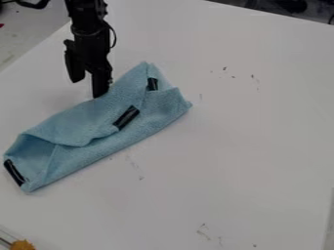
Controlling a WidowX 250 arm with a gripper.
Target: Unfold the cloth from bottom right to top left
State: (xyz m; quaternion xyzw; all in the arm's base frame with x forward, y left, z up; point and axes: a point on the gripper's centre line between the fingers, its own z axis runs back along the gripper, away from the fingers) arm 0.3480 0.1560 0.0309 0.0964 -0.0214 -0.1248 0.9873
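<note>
Light blue cloth [85, 146] folded on a white desk [248, 146], just below the end effector [89, 89].
Black and pointing down, the end effector stands wide, its two fingers apart with nothing between them; the right-hand fingertip in the camera view is at the cloth's upper edge, though whether it presses on the fabric I cannot tell, and the other is up and to the left, off the cloth. From there the cloth spreads both ways, a long folded band slanting from the lower left to the upper middle of the view, with a flap lying over its face and black strips at its lower-left end, near its middle and near its upper-right end.
</note>
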